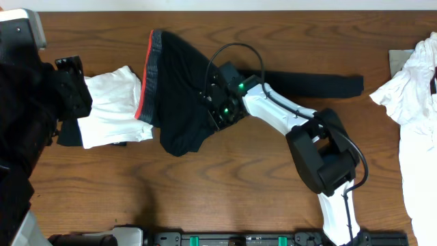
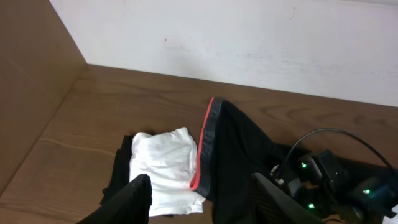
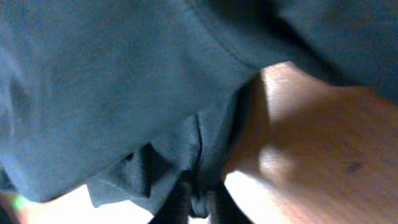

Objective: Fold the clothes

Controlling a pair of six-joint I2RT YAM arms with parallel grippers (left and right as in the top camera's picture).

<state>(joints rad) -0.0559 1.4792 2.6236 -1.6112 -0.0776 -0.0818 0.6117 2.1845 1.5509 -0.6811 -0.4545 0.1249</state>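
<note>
Long black trousers (image 1: 181, 89) with a grey-and-red waistband (image 1: 147, 75) lie across the table, one leg (image 1: 321, 83) stretched right. My right gripper (image 1: 217, 102) is shut on a fold of the trousers (image 3: 199, 186) near their middle. A folded white garment (image 1: 113, 106) lies left of the waistband, over another black one (image 1: 68, 135). My left gripper (image 2: 199, 202) is open and empty, raised at the table's left, above the white garment (image 2: 165, 165) and the waistband (image 2: 205, 143).
More white garments (image 1: 416, 102) are piled at the right edge. A grey object (image 1: 24, 31) sits at the far right corner. A white wall (image 2: 249, 37) rises behind the table. My right arm (image 1: 321, 150) crosses the middle right.
</note>
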